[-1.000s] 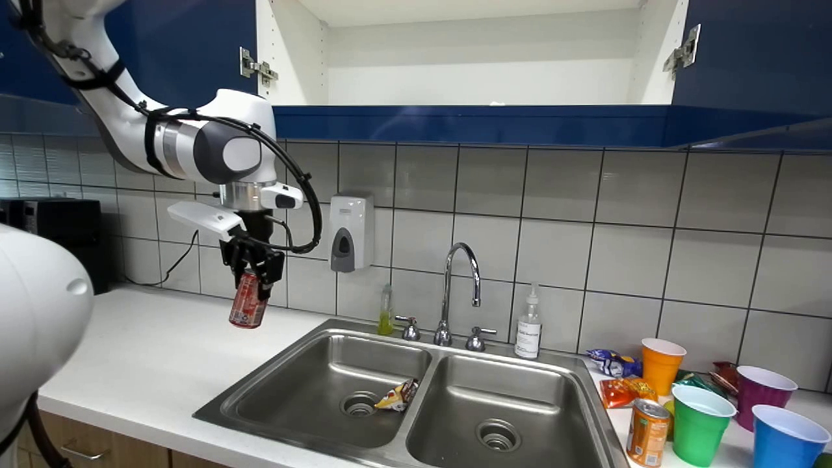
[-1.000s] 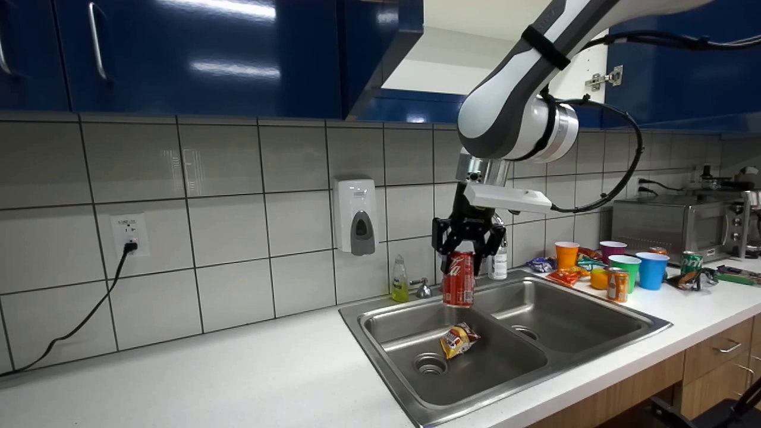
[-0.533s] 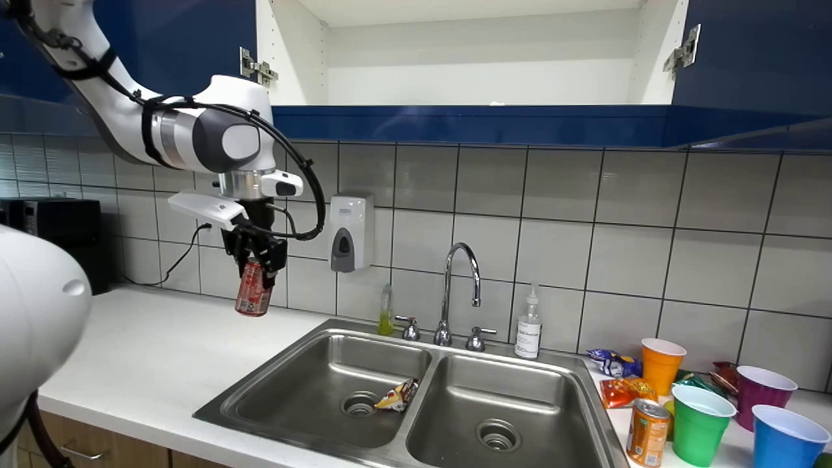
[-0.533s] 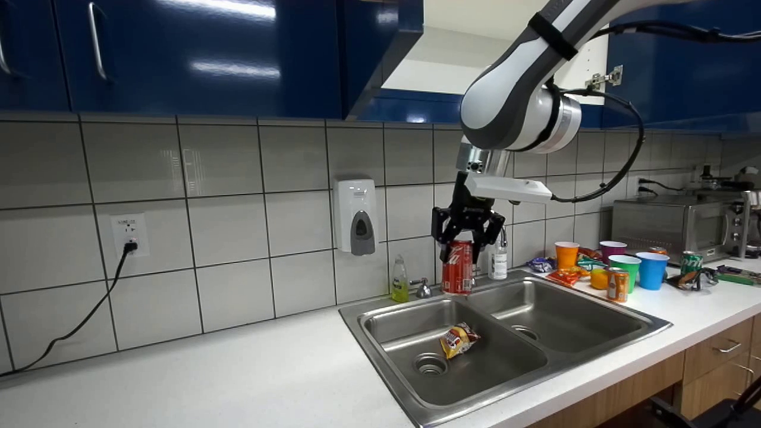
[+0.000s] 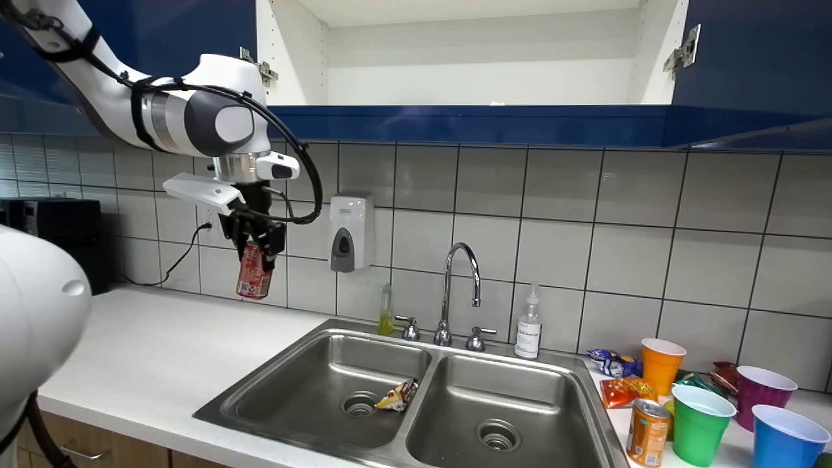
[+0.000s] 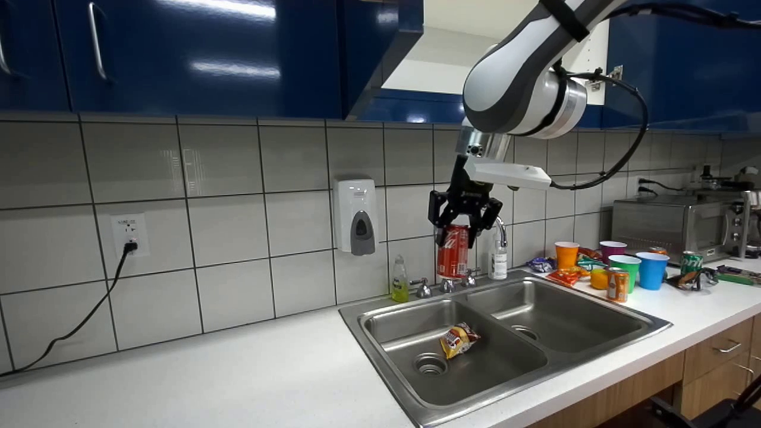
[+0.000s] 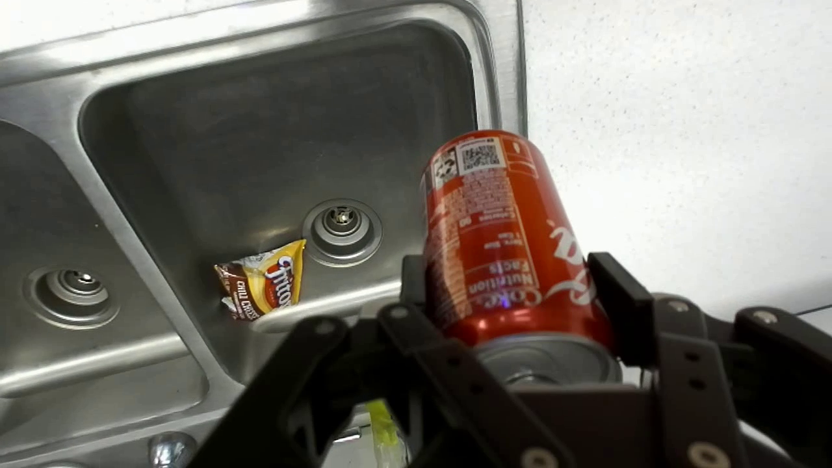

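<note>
My gripper [image 5: 255, 257] is shut on a red Coke can [image 5: 254, 273], with one black finger on each side near its lid end. In the wrist view the can [image 7: 500, 240] shows its label, and its silver lid faces the palm. It hangs nearly upright in the air, well above the counter and sink, as an exterior view of the can [image 6: 454, 254] also shows. A yellow and brown Fritos bag [image 7: 263, 281] lies in a basin of the steel double sink [image 5: 305, 383], beside the drain; the bag shows in both exterior views [image 6: 459, 340].
A tall faucet [image 5: 447, 292] and two soap bottles [image 5: 528, 325] [image 6: 399, 279] stand behind the sink. A soap dispenser [image 5: 351, 232] hangs on the wall. Coloured cups [image 5: 703, 422], an orange can [image 5: 648, 432] and snack bags stand beyond the sink. An open cabinet [image 5: 481, 58] is overhead.
My gripper has risen with the red can still held in it. In the last half second it also shifted slightly left in an exterior view. The bag and the other things have not moved.
</note>
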Tool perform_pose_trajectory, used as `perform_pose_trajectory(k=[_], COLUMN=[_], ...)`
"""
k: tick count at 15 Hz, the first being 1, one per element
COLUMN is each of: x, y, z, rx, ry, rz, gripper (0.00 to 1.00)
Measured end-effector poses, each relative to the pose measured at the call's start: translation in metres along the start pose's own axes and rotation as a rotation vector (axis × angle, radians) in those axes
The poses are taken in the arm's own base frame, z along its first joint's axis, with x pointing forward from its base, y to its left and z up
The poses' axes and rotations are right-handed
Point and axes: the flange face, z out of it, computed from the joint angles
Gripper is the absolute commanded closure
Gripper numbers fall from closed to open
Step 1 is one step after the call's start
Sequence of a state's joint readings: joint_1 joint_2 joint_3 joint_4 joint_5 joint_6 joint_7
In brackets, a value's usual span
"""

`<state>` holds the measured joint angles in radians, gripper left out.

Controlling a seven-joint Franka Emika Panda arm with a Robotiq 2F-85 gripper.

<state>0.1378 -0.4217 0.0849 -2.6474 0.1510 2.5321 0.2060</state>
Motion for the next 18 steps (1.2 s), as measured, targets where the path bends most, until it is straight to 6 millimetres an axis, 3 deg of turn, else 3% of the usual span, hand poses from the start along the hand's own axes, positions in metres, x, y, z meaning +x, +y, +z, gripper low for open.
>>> perform_pose_trajectory(k=[18], x=[0.013], y=[-0.014], z=[-0.060], rx=[0.016], ry=[0.045], rz=[-0.003], gripper=[0.62])
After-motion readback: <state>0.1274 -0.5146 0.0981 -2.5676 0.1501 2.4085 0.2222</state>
